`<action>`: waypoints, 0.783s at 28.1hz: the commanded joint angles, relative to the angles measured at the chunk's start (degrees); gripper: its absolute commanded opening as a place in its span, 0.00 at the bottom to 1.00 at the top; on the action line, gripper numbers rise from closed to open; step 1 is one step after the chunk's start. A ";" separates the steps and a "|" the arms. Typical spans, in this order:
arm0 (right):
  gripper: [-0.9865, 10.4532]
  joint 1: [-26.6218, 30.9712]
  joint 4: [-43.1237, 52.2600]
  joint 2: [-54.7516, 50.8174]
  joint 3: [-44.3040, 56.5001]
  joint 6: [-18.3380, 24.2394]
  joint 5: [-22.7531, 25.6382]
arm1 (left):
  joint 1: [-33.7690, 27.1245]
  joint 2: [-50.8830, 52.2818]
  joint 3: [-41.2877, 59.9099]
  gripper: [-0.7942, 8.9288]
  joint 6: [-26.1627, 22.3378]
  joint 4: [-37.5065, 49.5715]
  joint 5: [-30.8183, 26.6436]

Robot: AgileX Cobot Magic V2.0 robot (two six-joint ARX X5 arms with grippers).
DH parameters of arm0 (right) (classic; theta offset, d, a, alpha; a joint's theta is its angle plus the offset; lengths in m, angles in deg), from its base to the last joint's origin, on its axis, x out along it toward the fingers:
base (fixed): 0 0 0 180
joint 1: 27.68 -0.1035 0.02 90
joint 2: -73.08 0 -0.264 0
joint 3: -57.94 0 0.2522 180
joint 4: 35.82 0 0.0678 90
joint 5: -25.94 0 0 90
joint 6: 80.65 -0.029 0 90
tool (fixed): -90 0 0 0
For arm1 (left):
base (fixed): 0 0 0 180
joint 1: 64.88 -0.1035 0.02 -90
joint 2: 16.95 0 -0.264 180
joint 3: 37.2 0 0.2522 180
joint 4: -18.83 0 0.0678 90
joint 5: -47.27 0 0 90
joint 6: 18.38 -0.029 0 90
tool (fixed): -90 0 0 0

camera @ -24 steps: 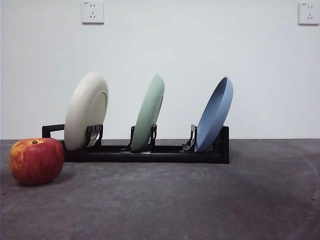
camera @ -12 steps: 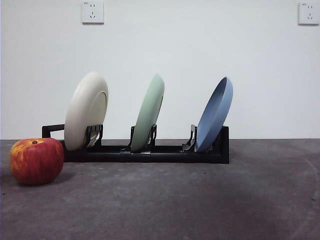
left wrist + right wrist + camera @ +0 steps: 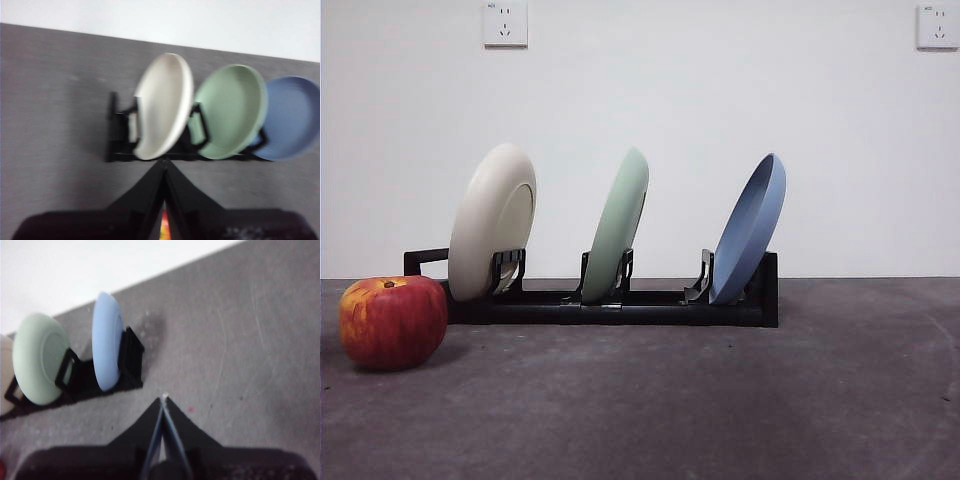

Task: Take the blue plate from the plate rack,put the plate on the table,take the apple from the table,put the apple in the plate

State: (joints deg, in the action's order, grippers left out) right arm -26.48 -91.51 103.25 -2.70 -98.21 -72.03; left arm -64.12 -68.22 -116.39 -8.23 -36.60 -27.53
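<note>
Wrist views gave us both claws: the left claw [image 3: 164, 172] and the right claw [image 3: 163, 407] each had their jaws pressed together on nothing, hanging above the surface [image 3: 720, 400] short of the plate rack [image 3: 620, 310]. We judged nothing of the task done yet: the blue plate [image 3: 750, 230] stood tilted in the rack's end slot, beside the pale green plate [image 3: 617, 225] and the cream-white plate [image 3: 492, 220]. The apple [image 3: 393, 322] sat on the surface by the rack's other end. Only the front view showed the apple whole; neither claw appeared there.
</note>
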 commanded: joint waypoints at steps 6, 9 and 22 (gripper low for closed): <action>0.09 0.00 -6.64 8.13 -3.91 -0.26 -7.15 | 1.36 -10.47 -4.57 0.08 0.07 -1.11 14.16; 0.09 0.00 -8.37 10.97 -4.35 -0.26 -8.68 | 4.09 -15.41 -6.21 0.08 0.37 -1.60 16.39; 0.09 -0.04 -12.76 17.66 -4.35 1.84 -11.98 | 26.47 -45.66 -33.16 0.08 2.19 -3.28 14.56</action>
State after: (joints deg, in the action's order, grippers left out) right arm -26.48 -104.30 120.80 -6.83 -97.12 -83.83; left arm -37.96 -112.74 -148.57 -6.76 -39.79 -13.06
